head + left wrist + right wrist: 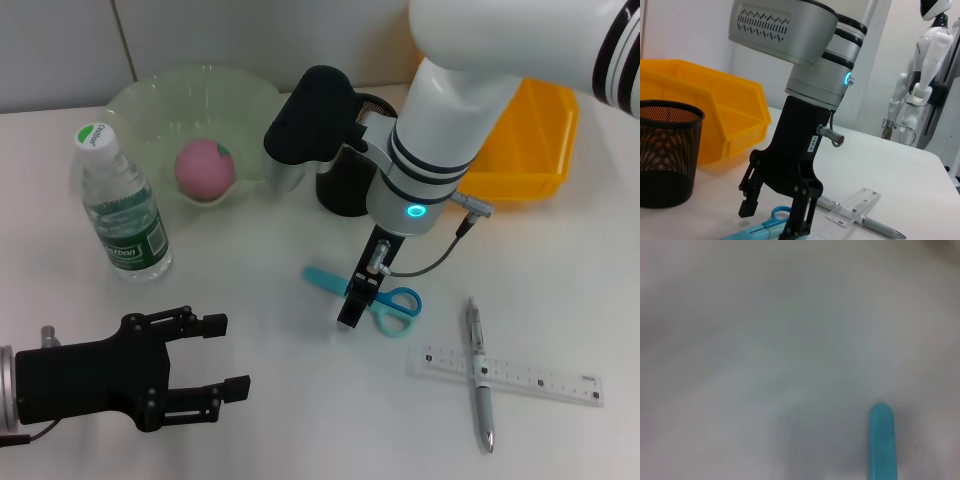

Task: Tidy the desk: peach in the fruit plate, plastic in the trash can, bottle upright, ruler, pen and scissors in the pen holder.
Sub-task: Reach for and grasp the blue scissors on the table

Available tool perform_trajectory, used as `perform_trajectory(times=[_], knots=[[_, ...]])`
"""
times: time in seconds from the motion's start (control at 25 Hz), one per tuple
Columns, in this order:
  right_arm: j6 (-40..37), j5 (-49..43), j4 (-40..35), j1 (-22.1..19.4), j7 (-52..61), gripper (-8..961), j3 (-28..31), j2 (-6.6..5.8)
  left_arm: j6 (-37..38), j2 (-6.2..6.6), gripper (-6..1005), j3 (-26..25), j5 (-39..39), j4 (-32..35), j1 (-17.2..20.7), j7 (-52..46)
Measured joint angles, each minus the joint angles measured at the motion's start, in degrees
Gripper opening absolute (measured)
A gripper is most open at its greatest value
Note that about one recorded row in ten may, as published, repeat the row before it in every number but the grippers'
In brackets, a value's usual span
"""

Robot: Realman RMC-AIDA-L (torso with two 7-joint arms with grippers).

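A: What is on the left?
B: The black left gripper (215, 355) hovers with fingers wide. Behind it the clear plastic bottle (120, 205) stands upright; the pink peach (205, 168) lies in the pale-green scalloped fruit plate (140, 100).
A: And further right?
B: The right gripper (772, 217), fingers apart, straddles the light-blue scissors (385, 297) on the white desk (270, 420).

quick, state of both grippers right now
Left gripper: open, holding nothing, raised over the white desk.
Right gripper: open, fingers straddling the small blue-handled scissors, not gripping them.

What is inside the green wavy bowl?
The pink peach sits inside the fruit plate, by its near wall. Nothing else shows in it, though the right arm covers the bowl's right edge, so that bit stays hidden.
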Motion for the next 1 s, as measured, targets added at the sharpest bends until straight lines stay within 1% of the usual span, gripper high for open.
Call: perform_trajectory(times=[1.0], knots=[[-0.55, -0.17, 0.02, 0.22, -0.08, 774, -0.49, 0.00, -0.18, 0.09, 800, 0.00, 0.00, 0.00, 0.00, 0.01]])
